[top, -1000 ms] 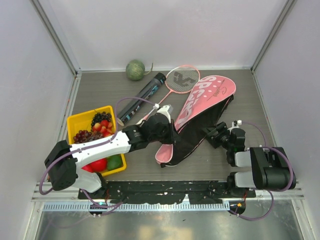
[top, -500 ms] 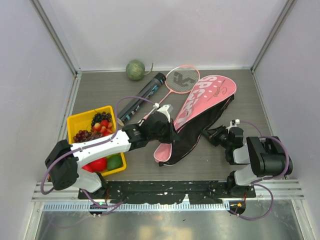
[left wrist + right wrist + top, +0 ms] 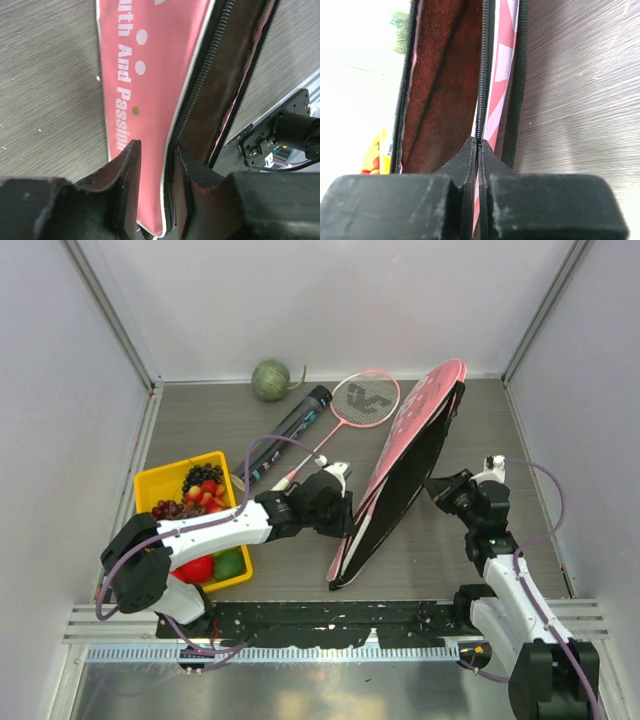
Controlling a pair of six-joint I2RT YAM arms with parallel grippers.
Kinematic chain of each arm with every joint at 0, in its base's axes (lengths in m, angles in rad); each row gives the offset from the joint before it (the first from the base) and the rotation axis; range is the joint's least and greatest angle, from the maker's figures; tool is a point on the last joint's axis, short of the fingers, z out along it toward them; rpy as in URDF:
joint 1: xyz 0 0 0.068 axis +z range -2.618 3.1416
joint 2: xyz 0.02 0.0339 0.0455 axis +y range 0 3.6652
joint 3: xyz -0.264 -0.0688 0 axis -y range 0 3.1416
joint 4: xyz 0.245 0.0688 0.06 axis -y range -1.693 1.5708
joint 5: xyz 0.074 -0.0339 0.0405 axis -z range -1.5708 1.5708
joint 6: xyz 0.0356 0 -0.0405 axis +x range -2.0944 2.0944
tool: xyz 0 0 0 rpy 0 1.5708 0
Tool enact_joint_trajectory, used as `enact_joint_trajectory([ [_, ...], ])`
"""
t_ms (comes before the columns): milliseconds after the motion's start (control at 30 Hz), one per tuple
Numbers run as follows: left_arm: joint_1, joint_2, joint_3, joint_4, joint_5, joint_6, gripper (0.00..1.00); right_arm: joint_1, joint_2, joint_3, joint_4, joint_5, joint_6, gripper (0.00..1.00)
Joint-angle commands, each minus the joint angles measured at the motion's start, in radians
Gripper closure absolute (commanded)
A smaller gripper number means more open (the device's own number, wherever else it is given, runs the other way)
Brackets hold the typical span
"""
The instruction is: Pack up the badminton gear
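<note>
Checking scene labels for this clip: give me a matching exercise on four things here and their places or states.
1 pink racket bag
2 green melon
3 black tube
4 yellow fruit tray

A farthest back
B leftmost
C tipped up on its edge
D lying flat, diagonal

Pairs: 1-C, 2-A, 3-D, 4-B

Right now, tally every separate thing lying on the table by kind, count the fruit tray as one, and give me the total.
racket: 1
black tube: 1
pink bag: 1
melon: 1
yellow fruit tray: 1
Total: 5
</note>
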Motion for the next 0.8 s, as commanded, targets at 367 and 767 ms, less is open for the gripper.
enact_joint_trajectory([
  [367, -0.031, -0.058, 0.002, 0.005, -0.04, 0.083, 0.54, 0.001, -0.057, 0.329, -0.534, 0.158, -0.278, 0.95],
  [767, -0.034, -0.156, 0.134, 0.013, 0.126, 0.336, 0.48, 0.065, 0.069, 0.501, -0.598, 0.138, -0.318, 0.94],
])
